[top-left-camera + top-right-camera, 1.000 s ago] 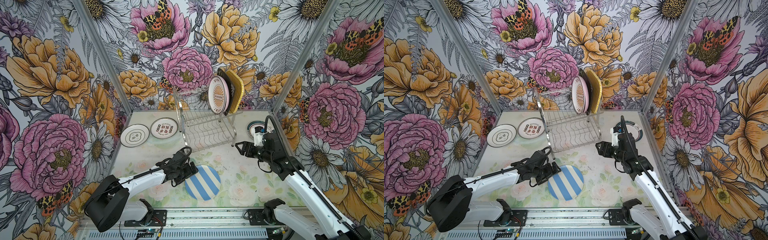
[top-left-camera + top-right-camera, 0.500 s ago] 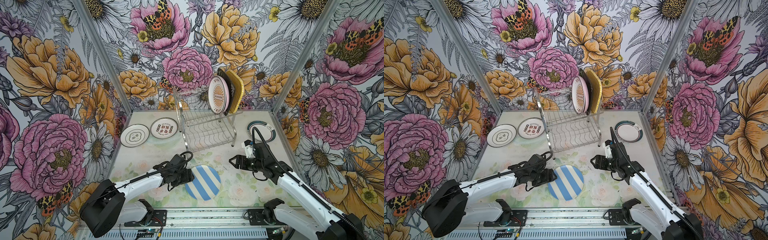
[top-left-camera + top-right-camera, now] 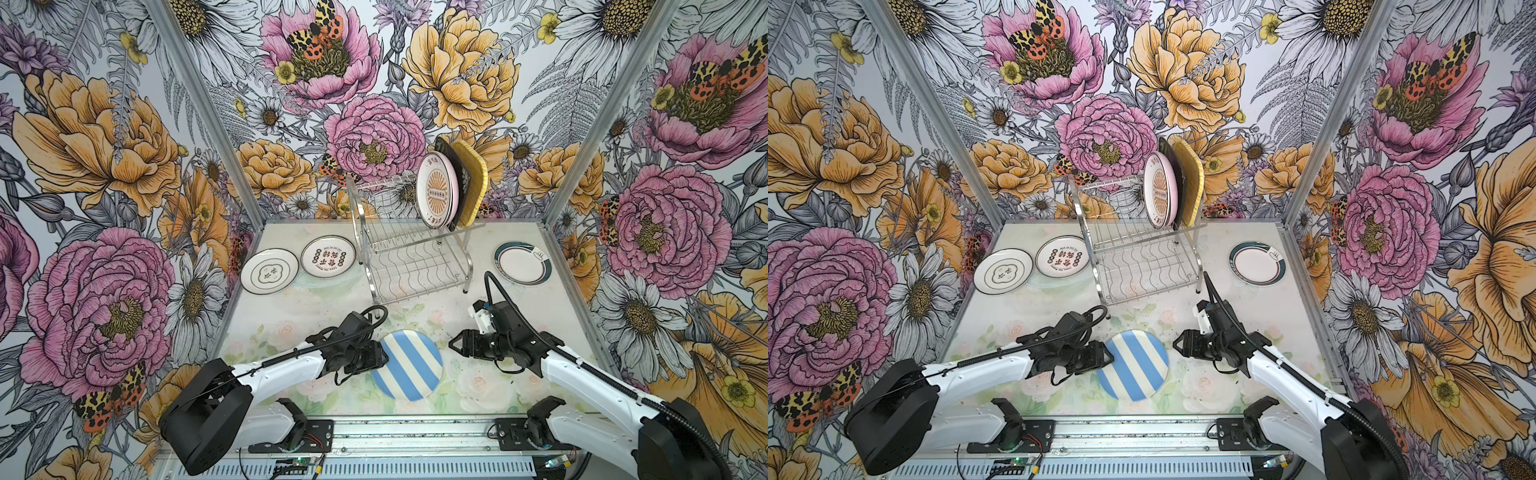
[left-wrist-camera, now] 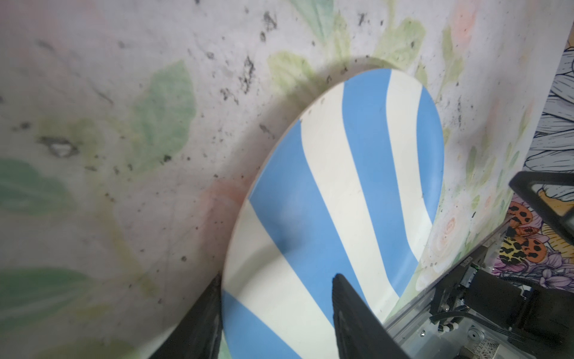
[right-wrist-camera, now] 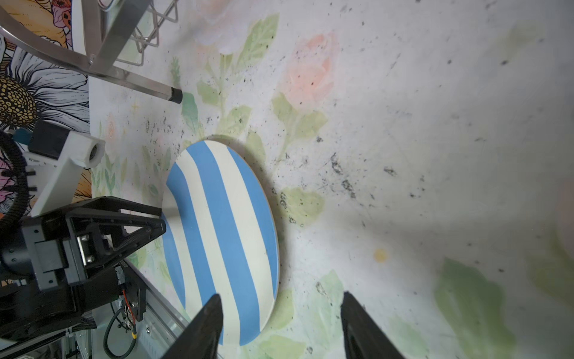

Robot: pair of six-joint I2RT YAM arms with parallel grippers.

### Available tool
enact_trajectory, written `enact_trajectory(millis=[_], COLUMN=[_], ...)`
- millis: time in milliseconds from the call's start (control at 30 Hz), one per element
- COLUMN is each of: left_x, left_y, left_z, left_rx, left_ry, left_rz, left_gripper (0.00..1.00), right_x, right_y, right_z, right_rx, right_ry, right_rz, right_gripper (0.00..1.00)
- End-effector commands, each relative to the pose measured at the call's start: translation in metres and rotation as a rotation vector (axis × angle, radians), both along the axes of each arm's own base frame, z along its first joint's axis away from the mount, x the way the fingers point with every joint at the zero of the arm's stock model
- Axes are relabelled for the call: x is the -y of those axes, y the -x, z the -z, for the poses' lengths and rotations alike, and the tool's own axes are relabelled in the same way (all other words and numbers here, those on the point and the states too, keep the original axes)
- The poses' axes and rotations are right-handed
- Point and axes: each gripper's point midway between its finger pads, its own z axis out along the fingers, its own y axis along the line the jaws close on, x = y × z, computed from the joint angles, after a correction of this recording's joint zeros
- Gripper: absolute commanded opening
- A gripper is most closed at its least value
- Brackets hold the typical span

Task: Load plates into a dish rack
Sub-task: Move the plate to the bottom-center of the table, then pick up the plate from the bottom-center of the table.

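Near the middle of the tabletop's front edge, the left gripper (image 4: 277, 278) is straddling the left rim of the round blue-and-cream striped plate (image 3: 409, 365). Its black fingers (image 4: 351, 310) are spread, one beside the rim and one over the plate's face. The right gripper (image 5: 281, 295) is hovering just beside the plate's right rim, jaws spread around nothing. The plate is lying flat on the pale flower-printed tabletop (image 3: 291, 320). Toward the back edge, the shiny chrome two-tier wire dish rack (image 3: 415, 257) is carrying plates on edge at its upper shelf's right end: a round orange-sunburst plate (image 3: 436, 191) with a pink back (image 3: 1173, 208), a black plate (image 3: 451, 153) and a yellow woven-look rounded-square plate (image 3: 473, 178). Two white round plates, one with black characters (image 3: 269, 271) (image 3: 328, 257) and one with red characters, are lying near the back left corner, and a teal-rimmed round plate (image 3: 523, 264) is lying near the back right corner.
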Motion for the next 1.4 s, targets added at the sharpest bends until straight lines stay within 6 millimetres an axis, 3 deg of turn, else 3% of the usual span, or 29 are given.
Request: enact_trajectory(millis=[0,533,900,1033,1267,1367], left_x=[-0.001,0.003,0.008,0.008,0.007,0.007], left_y=[0.013,0.017,0.02,0.019,0.02,0.018], left_z=[0.013,0.017,0.021,0.022,0.022,0.021], left_rx=[-0.047,-0.06,-0.07,-0.072,-0.07,-0.064], left_ry=[-0.008,0.006,0.01,0.01,0.009,0.008], left_rz=[0.029,0.04,0.055,0.053,0.047,0.042], left_gripper=[0.54,0.47,0.42,0.41,0.44,0.49], right_x=[-0.014,-0.048,-0.077,-0.078,-0.075,-0.076], right_y=[-0.003,0.006,0.018,0.019,0.016,0.014], right_z=[0.002,0.034,0.037,0.036,0.027,0.021], right_rx=[0.013,-0.067,-0.104,-0.102,-0.068,-0.053], right_ry=[-0.046,-0.071,-0.167,-0.163,-0.147,-0.147], right_rz=[-0.022,-0.103,-0.187,-0.197,-0.189,-0.193], right_gripper=[0.6,0.55,0.52,0.49,0.31,0.15])
